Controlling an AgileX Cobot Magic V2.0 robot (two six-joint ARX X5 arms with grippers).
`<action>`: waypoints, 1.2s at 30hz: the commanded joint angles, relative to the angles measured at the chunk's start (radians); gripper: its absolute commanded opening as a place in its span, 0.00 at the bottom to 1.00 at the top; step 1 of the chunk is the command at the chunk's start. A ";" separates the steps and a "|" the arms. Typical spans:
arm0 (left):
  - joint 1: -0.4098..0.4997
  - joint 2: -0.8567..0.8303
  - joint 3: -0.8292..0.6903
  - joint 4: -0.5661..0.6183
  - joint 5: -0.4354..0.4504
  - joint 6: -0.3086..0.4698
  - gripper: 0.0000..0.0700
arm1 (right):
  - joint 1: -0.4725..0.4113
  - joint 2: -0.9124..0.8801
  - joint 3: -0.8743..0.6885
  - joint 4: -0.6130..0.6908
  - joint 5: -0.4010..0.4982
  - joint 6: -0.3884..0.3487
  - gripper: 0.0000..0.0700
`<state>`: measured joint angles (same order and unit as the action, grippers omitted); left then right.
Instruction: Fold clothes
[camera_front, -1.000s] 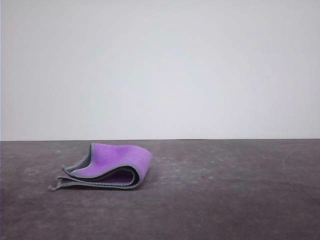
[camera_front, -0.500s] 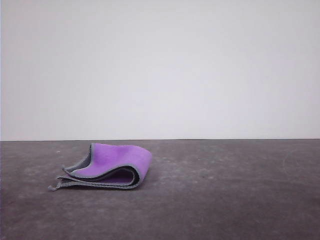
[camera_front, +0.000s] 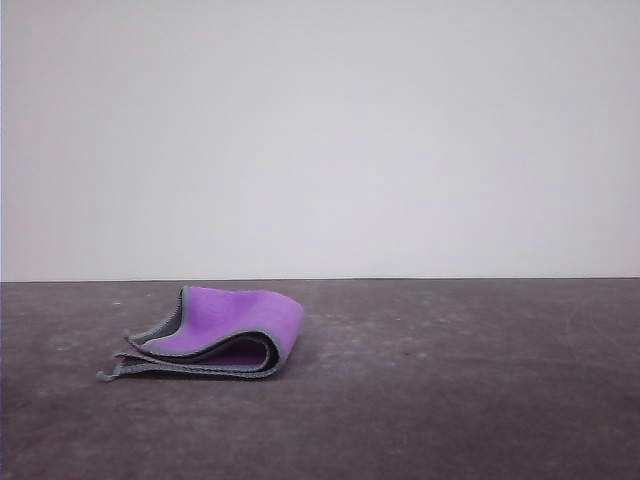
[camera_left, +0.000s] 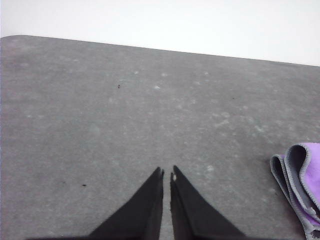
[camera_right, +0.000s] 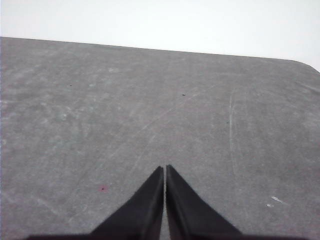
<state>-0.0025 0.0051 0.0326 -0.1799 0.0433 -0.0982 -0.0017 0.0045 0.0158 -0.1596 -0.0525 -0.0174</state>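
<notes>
Nothing is moving between the earlier front frames and now: the cloth (camera_front: 212, 340) is lying folded at lower left of the front view on the table (camera_front: 450, 400), purple face out, its top layer bulging loose. Pressing that bulge flat would tidy the fold.

Left wrist view: the left gripper (camera_left: 166, 175) is hovering low over bare table, tips pressed nearly together, empty; the cloth is peeking in at lower right.

Right wrist view: the right gripper (camera_right: 165, 170) is hovering likewise, tips together, holding nothing.
</notes>
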 joint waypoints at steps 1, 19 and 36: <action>-0.001 -0.002 -0.020 -0.005 0.001 -0.004 0.02 | 0.000 -0.001 -0.004 0.011 0.001 0.016 0.01; -0.001 -0.002 -0.020 -0.005 0.001 -0.004 0.02 | 0.000 -0.001 -0.004 0.011 0.001 0.016 0.01; -0.001 -0.002 -0.020 -0.005 0.001 -0.004 0.02 | 0.000 -0.001 -0.004 0.011 0.001 0.016 0.01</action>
<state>-0.0025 0.0051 0.0326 -0.1799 0.0433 -0.0982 -0.0017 0.0044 0.0158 -0.1596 -0.0525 -0.0174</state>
